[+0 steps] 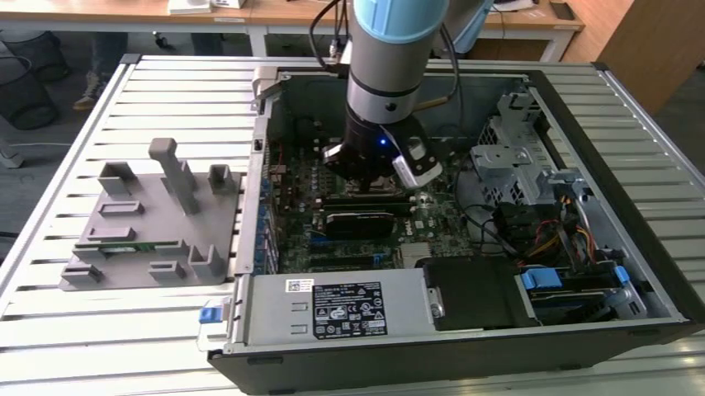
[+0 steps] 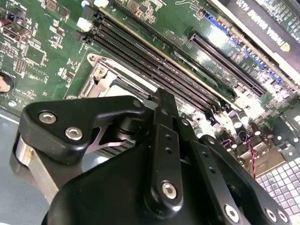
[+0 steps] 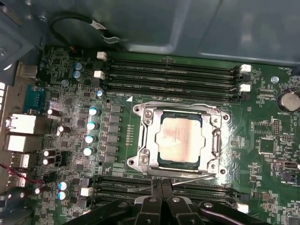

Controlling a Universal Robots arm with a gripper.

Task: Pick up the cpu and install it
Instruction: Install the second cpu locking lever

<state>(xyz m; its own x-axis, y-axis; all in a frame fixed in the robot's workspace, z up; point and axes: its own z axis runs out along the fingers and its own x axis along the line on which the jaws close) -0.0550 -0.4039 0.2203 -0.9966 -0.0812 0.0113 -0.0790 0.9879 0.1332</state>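
One cpu (image 3: 180, 139) — socketed

I am seeing my arm (image 1: 388, 74) coming down nearly straight from the top of the exterior view, its pale blue upper segment giving way to a silver and then a black wrist section with a small blue light glowing on it. The end effector (image 1: 375, 183) is pointing straight down below the wrist. In the first wrist view its two black fingers (image 3: 157, 187) are sitting pressed together at the tips, nothing between them. In the second wrist view the black linkage (image 2: 164, 154) is folding inward toward the centre.
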